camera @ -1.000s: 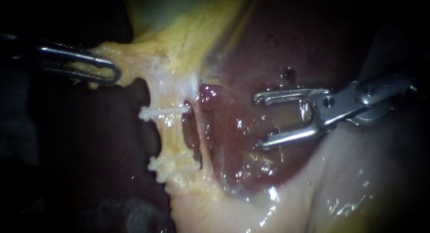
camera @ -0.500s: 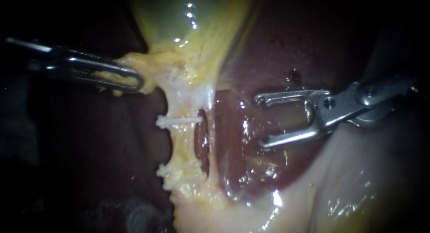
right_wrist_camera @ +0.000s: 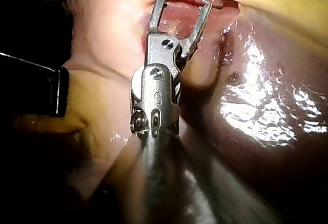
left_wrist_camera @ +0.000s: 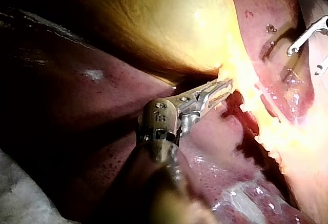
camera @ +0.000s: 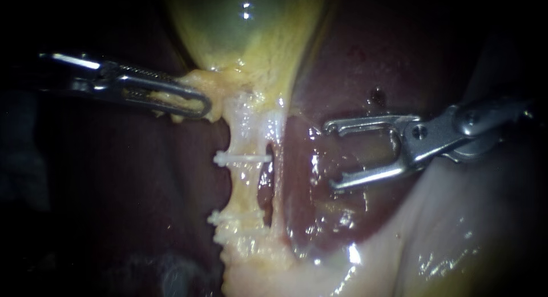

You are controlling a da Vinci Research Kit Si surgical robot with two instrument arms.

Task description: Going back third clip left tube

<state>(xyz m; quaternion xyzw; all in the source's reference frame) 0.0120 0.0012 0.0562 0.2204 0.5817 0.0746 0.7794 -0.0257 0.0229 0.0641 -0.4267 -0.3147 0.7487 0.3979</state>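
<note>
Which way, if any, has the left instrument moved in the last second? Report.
Yes: the left instrument, gripping tissue, moved towards the right instrument, which stayed put.

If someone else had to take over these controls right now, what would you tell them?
Left instrument: jaws shut on yellow tissue under the gallbladder.
Right instrument: jaws open, empty, over the liver, clear of the left tube.
Done: white clips sit across that tube, one upper, more lower.
Left: probably withdraw the right instrument, then cut the clipped tube between the upper and lower clips.
</note>
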